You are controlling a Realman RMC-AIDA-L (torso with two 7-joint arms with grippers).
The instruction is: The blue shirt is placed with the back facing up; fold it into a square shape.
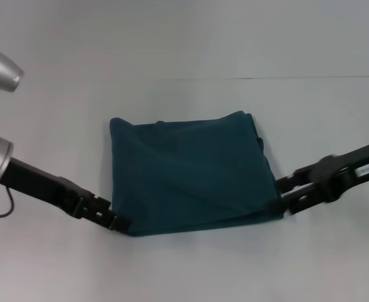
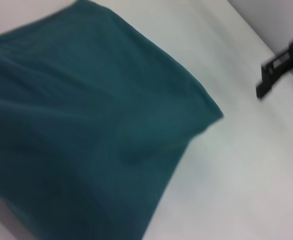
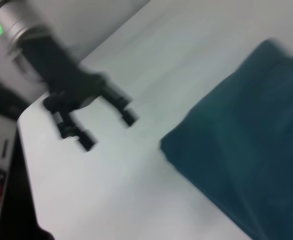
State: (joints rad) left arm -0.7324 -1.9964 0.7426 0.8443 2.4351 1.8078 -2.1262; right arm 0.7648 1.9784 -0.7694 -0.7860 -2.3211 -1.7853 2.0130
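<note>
Already the blue shirt lies folded to a rough square mid-desk. At its near left corner the left pincer sits spread and empty, as the right wrist view shows; at the near right corner, the right pincer, likewise open. Best draw both away low and level, without snagging the layers. Underneath is a plain pale desk; behind it, a bare wall.

We find no legible text, label, brand, number or sign in any view. The blue shirt carries no print. A pale patch on the right arm, to the right of the shirt, is too blurred to read.
</note>
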